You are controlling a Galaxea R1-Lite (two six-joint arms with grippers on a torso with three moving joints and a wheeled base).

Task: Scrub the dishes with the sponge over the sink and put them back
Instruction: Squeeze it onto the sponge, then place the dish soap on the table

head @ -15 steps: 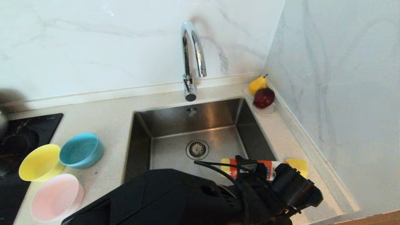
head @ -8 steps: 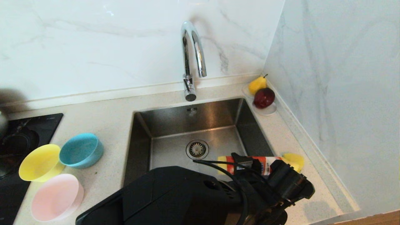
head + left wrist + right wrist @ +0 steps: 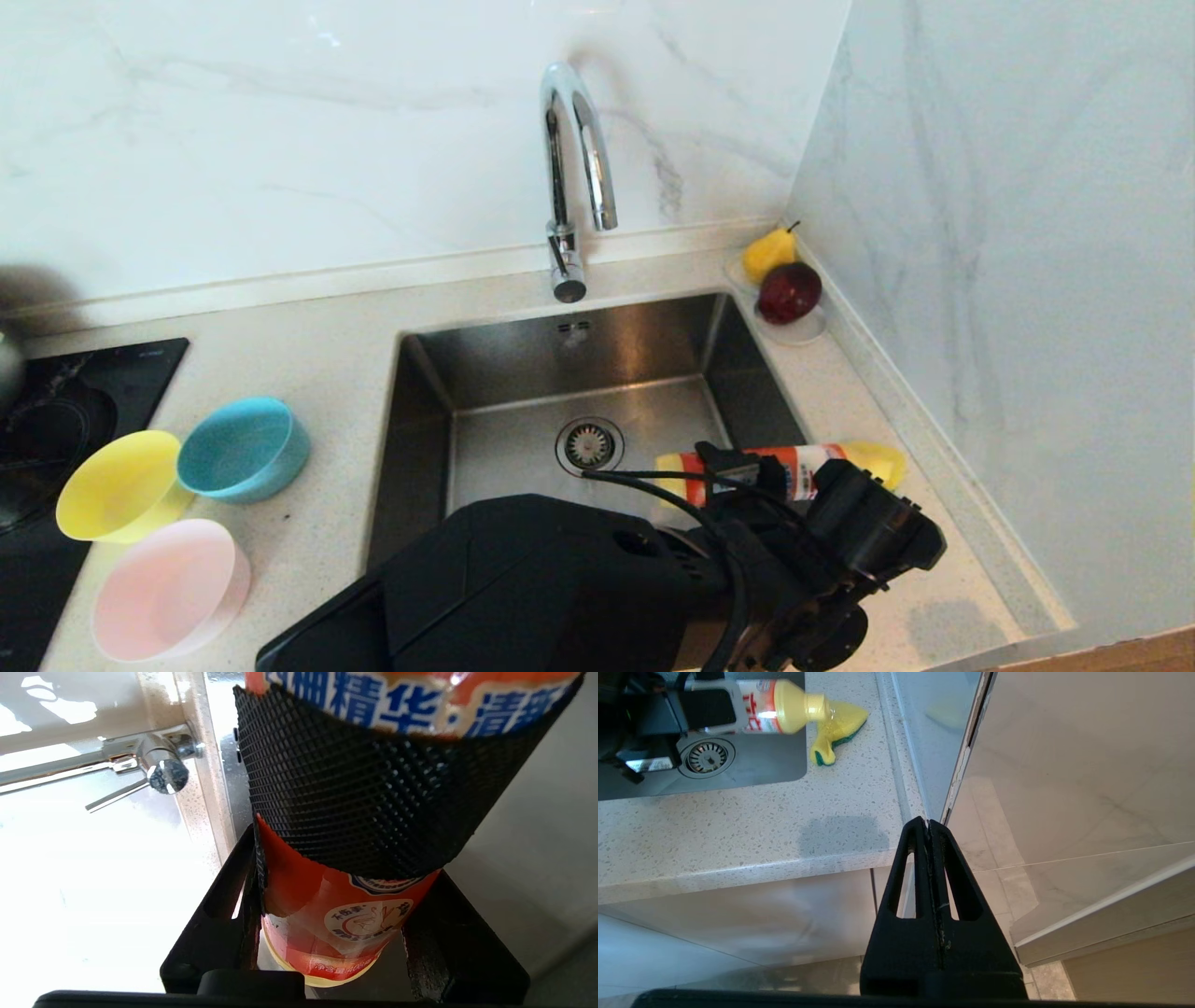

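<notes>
My left gripper (image 3: 742,476) is shut on an orange-labelled detergent bottle (image 3: 794,464), held lying level over the sink's (image 3: 495,373) right rim. In the left wrist view the bottle (image 3: 345,924) fills the space between the black fingers (image 3: 243,891). Its yellow neck (image 3: 794,704) points at the sponge (image 3: 836,730), which lies on the counter right of the sink; the head view shows only a yellow edge of the sponge (image 3: 889,464). The yellow bowl (image 3: 117,485), blue bowl (image 3: 245,450) and pink bowl (image 3: 168,590) stand left of the sink. My right gripper (image 3: 929,823) is shut and empty, higher than the counter, near its front edge.
A chrome tap (image 3: 574,168) arches over the sink's back rim. A saucer (image 3: 805,331) with a pear and a dark red fruit sits in the back right corner. A black hob (image 3: 56,420) lies at the far left. Marble walls close the back and right.
My left gripper has carried the bottle a little farther from the front edge, toward the back of the counter, so its neck now covers more of the sponge. Bowls and right arm unchanged.
</notes>
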